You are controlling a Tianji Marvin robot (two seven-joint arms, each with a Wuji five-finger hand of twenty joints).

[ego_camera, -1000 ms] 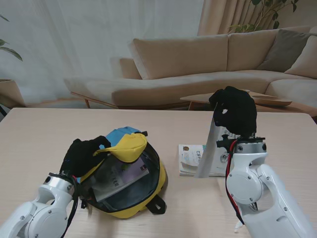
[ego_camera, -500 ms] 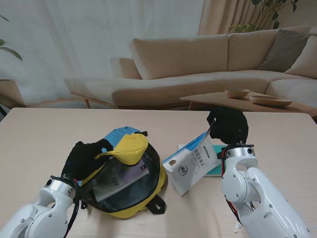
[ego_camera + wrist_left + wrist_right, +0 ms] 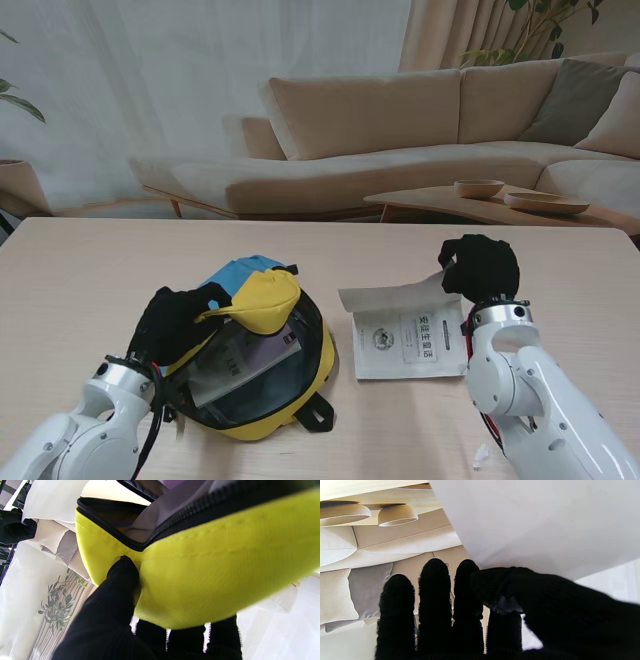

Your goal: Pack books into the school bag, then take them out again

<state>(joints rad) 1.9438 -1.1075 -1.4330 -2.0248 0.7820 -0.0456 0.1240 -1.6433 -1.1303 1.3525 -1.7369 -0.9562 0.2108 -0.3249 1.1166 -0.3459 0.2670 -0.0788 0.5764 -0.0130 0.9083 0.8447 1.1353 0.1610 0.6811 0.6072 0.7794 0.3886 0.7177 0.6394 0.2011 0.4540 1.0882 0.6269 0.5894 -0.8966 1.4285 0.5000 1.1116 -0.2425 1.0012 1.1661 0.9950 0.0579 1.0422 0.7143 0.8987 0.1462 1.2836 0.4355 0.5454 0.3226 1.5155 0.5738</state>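
Book cover print (image 3: 424,334): too small for me to read.
Book in bag (image 3: 245,362): half hidden under the yellow flap (image 3: 258,298).
Right hand (image 3: 480,266): fingertips behind the page edge, grip unclear.

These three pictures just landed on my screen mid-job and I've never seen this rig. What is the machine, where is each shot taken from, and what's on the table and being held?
It is a two-armed robot with black-gloved five-finger hands. The wide picture looks down from a camera on its stand; the two close-ups come from cameras on the wrists and appear upside down. On the light wooden table lies an open yellow and blue school bag with a book inside. The left robot hand grips the bag's yellow flap, holding it open. To the right a thin white booklet is held up off the table, its far right corner pinched by the right robot hand. Behind are a beige sofa and a low table with bowls.
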